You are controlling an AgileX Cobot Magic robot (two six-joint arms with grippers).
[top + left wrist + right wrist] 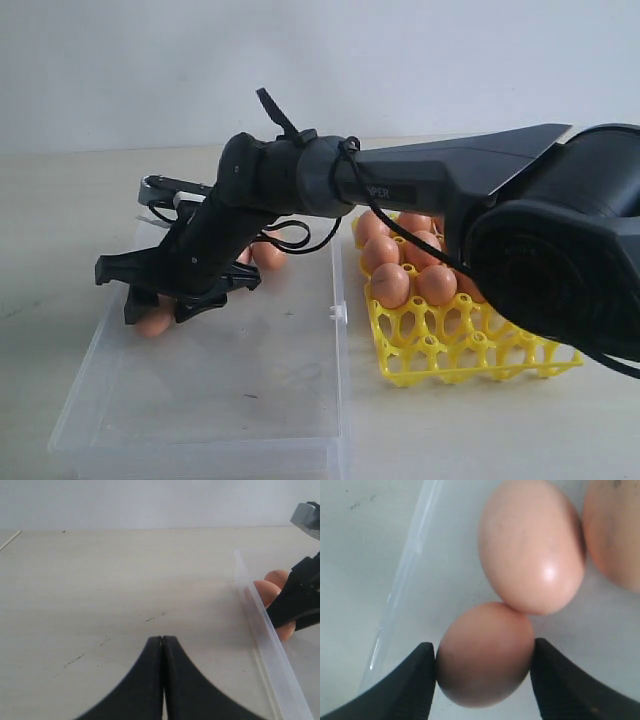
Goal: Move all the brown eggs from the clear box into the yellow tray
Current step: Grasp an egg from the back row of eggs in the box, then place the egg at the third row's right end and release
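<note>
The clear box (pixel 230 400) lies on the left of the table and the yellow tray (pixel 450 350) on the right, with several brown eggs (pixel 410 270) in its far cells. My right gripper (pixel 484 652) reaches across into the box's far left corner. Its two fingers press on either side of a brown egg (pixel 485 652), shut on it low in the box (pixel 153 322). Two more eggs (pixel 532 545) lie just beyond it, one touching it. Another egg (pixel 268 255) shows behind the arm. My left gripper (pixel 162 639) is shut and empty over bare table outside the box wall (pixel 260 625).
The right arm (pixel 420 185) stretches over the box's latch edge (pixel 338 312) and the tray's far part, hiding some cells. The tray's near rows (pixel 470 345) hold nothing. Bare tabletop (pixel 100 580) lies beyond the box's left wall.
</note>
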